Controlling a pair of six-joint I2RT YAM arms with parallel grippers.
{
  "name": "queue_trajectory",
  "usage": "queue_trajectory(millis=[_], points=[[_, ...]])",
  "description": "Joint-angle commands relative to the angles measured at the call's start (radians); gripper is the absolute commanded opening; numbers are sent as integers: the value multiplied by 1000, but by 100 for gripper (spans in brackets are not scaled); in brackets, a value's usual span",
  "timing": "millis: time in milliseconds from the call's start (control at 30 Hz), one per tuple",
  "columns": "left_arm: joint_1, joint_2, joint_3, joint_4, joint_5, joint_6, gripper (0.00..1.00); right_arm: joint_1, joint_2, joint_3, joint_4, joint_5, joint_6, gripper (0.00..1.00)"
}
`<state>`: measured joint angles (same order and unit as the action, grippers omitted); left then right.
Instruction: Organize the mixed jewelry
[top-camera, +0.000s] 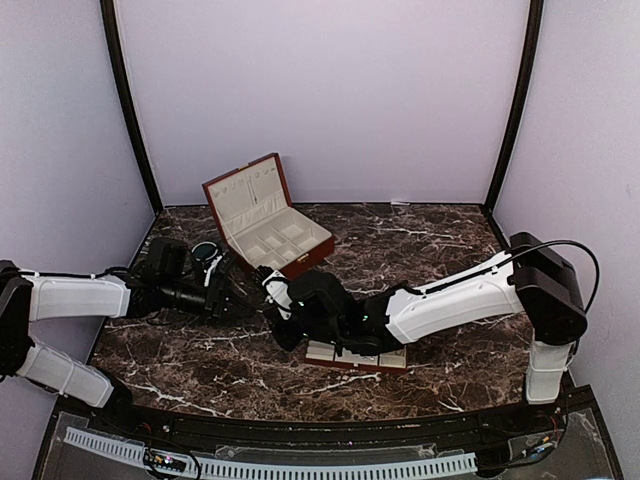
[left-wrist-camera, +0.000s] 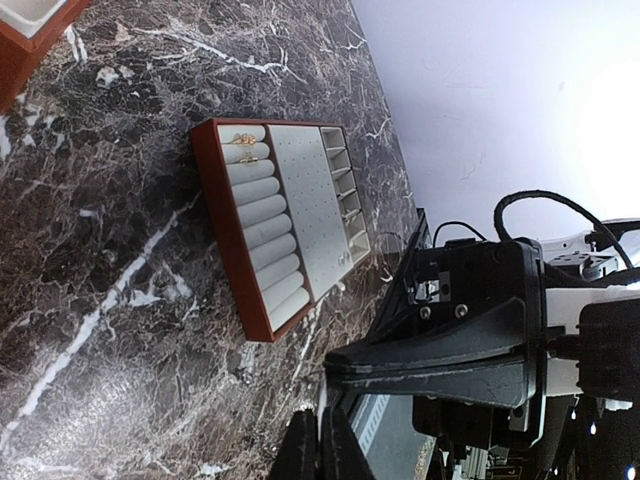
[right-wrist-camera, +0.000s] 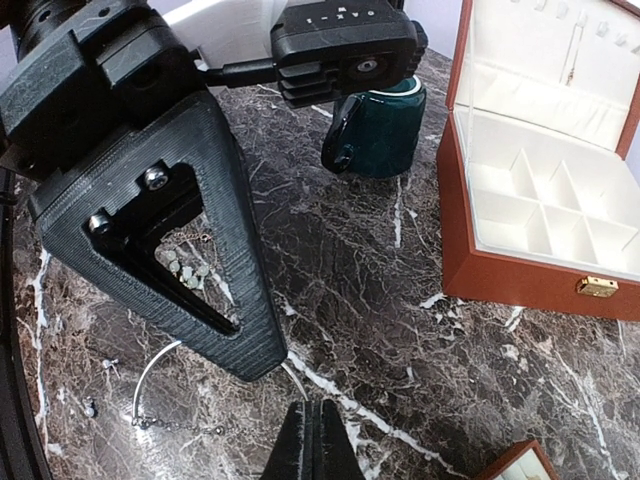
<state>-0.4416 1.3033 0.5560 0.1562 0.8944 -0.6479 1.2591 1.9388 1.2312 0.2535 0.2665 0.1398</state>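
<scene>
On the dark marble desk (right-wrist-camera: 400, 300), over on the side away from the open wooden box (right-wrist-camera: 520, 280) and a bit out from the dark green cup (right-wrist-camera: 385, 130): the mixed jewelry (right-wrist-camera: 186, 266), all tiny and pale. From the right wrist view, a small cluster of pale beads on a fine link, peeking through the cut-out in the left claw (left-wrist-camera: 318, 445) finger. Just below, a thin silver wire hoop (right-wrist-camera: 148, 378), held up in the air at the claw tips, bowed like an open arc and disappearing under the claw tip. Across its lower end, a fine chain (right-wrist-camera: 175, 427) stretched roughly left to right in that view. Further left, one little speck of a stud (right-wrist-camera: 90, 408), honestly too small for reading any direction.

Also two small gold pieces (left-wrist-camera: 243, 141) sitting in the flat tray (left-wrist-camera: 228, 225), tucked into the grooves between the top cream rolls (left-wrist-camera: 262, 210), long axis running with the rolls, so crosswise to the tray's long side.

Left claw squeezed nearly shut, fingers a sliver apart, tip planted right at the hoop's wire. Looks like an actual pinch on it, though way too thin and half hidden. Right claw (right-wrist-camera: 312, 440) fully shut, fingers pressed tight with nothing visible between them, well above the marble right beside the left tip. Both arms meeting mid-desk in the top view, tray tucked under the right arm.
</scene>
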Motion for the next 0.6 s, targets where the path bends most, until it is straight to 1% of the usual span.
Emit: queue_trajectory(millis=[0,100,133,167,233,333,467,567], points=[[-5,-41,-6,5,-46,0,0,5,-19,26,16,10,2,7],[-5,-99,27,-22,-160,20,0,5,-64,7,24,14,14,31],[-4,-113,43,-27,-198,29,0,3,-76,-3,26,20,16,35],[-4,-121,64,-38,-226,41,0,2,-97,-16,25,29,20,42],[-3,-118,110,-61,-264,64,0,1,-148,-42,27,44,25,49],[-1,-71,191,-100,-295,106,0,-8,-222,-101,29,67,50,55],[3,29,310,-123,-327,151,0,-41,-323,-194,18,104,108,58],[4,107,400,-132,-364,211,0,-76,-402,-265,14,104,154,60]])
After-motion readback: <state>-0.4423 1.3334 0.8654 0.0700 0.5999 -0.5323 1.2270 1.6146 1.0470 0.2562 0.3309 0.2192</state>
